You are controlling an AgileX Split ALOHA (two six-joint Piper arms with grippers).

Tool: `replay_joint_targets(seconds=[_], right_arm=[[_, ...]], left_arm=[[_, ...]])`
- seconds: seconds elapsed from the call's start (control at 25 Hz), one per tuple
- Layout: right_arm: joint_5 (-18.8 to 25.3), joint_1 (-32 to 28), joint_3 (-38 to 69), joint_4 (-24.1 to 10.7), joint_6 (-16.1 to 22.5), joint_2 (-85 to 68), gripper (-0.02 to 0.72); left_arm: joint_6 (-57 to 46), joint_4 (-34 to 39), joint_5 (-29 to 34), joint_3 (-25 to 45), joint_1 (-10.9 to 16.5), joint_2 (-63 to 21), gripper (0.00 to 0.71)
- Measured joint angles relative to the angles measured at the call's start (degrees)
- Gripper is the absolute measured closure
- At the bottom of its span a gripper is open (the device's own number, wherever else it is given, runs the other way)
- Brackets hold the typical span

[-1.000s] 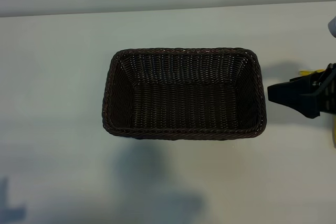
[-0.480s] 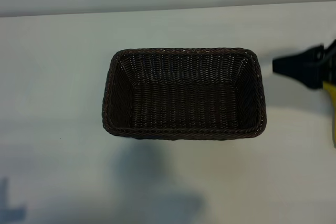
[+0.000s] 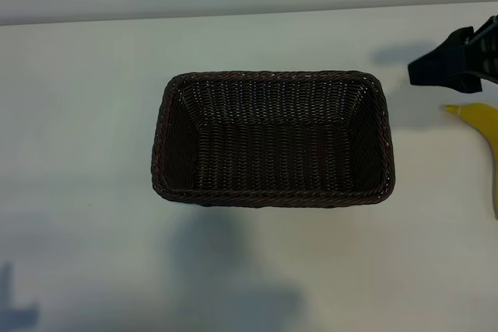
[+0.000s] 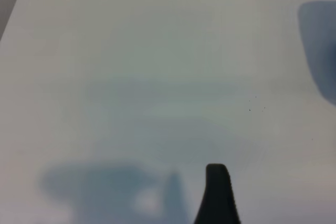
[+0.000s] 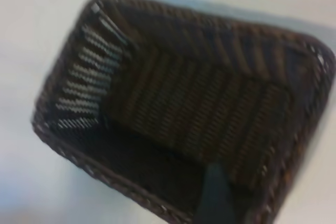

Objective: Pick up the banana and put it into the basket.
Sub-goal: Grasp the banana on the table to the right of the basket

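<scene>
Beside the basket (image 3: 272, 139), the banana (image 3: 484, 128) lies unobstructed.

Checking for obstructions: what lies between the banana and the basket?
Nothing: in the exterior view only bare white table separates the banana from the basket. The right pincer hovers farther back, off that stretch.

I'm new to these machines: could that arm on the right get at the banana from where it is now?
Probably yes. The right gripper hangs open just beside the banana, which lies bare on the table outside the basket, with nothing between them.
</scene>
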Motion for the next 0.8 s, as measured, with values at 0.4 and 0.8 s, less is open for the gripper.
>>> replay_joint_targets(seconds=[0.4,0.8], right_arm=[[-0.21,0.0,-0.9,-21.4,16.49,3.71,0.135],[-1.76,0.0,-0.9,-34.56,26.1,11.61,0.135]], left_arm=[[0.21,0.0,0.0,0.05,0.0,0.0,0.138],[0.21,0.0,0.0,0.11,0.0,0.0,0.138]])
